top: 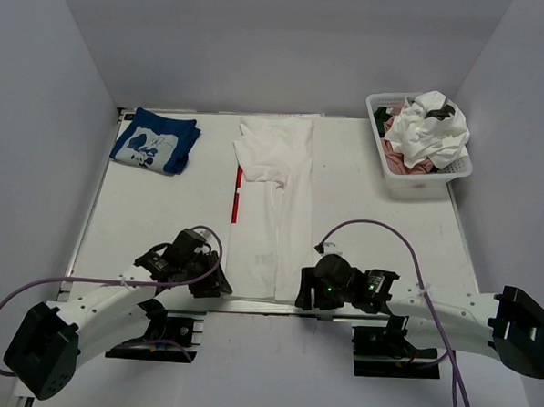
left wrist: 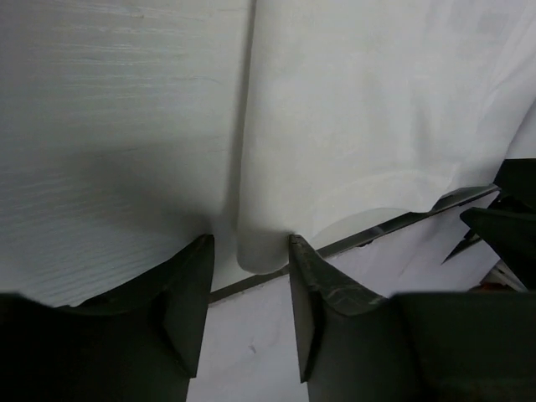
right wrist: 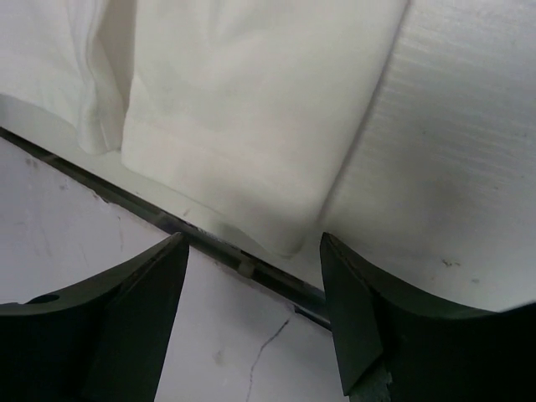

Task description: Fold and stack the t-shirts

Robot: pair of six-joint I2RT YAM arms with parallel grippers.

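- Grippers: left gripper [left wrist: 249, 272] and right gripper [right wrist: 254, 251] are both open and empty, each straddling a near hem corner of white tee [top: 270, 212], likely set to pinch and fold it toward the far end.
- That tee lies mid-table as a long strip; blue tee [top: 155, 141] sits folded far left, probably the stack base.
- Far-right basket [top: 459, 170] holds bunched tees [top: 426, 130], count unclear.
- Logo hidden bar a red sliver [top: 238, 194] at the strip's left edge.

You have a white tee [top: 270, 212] at centre, red showing along its 9 o'clock edge. At 10 o'clock, the blue tee [top: 155, 141] has a white graphic. At 2 o'clock, the white basket [top: 433, 175] holds a heap [top: 426, 130] of white, pink and possibly dark green.
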